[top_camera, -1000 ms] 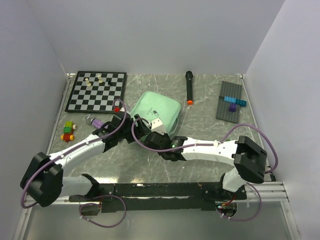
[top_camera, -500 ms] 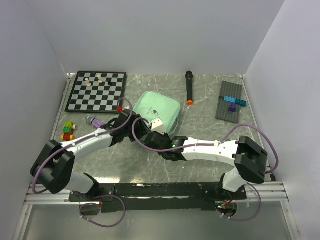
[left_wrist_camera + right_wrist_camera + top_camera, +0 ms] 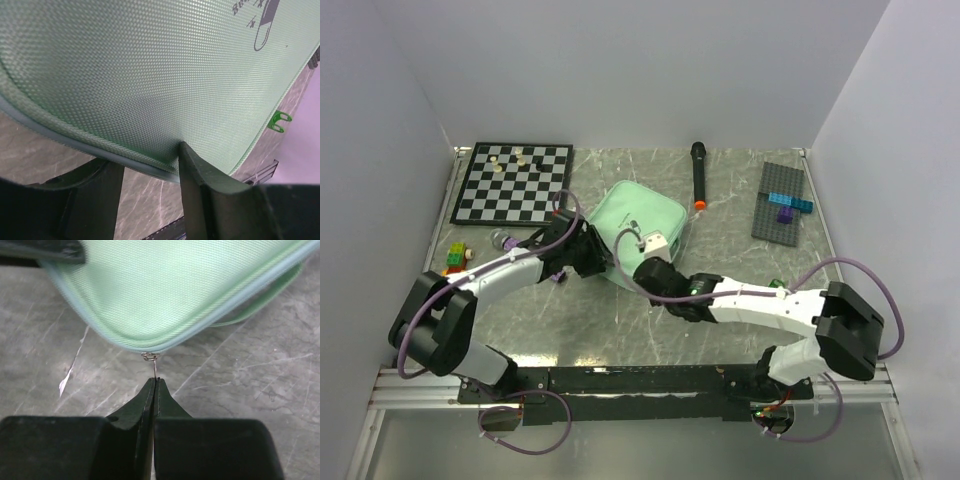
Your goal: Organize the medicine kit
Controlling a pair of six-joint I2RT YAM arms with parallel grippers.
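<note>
Looking early-stage. Seeing the medicine kit [image 3: 638, 222] lying mid-bench [image 3: 740, 240], near the chessboard [image 3: 512, 183], lid down, zip running closed where showing. Pinching the thin metal zip pull [image 3: 154, 367] with the right claw [image 3: 154, 385], fingers tight together on it. Straddling the kit's left rim with the left claw [image 3: 147, 160], fingers apart either side; not managing to tell whether actually clamping. Leaving unzipping, opening and sorting all to do. Getting no view inside: hiding everything under the lid.
</note>
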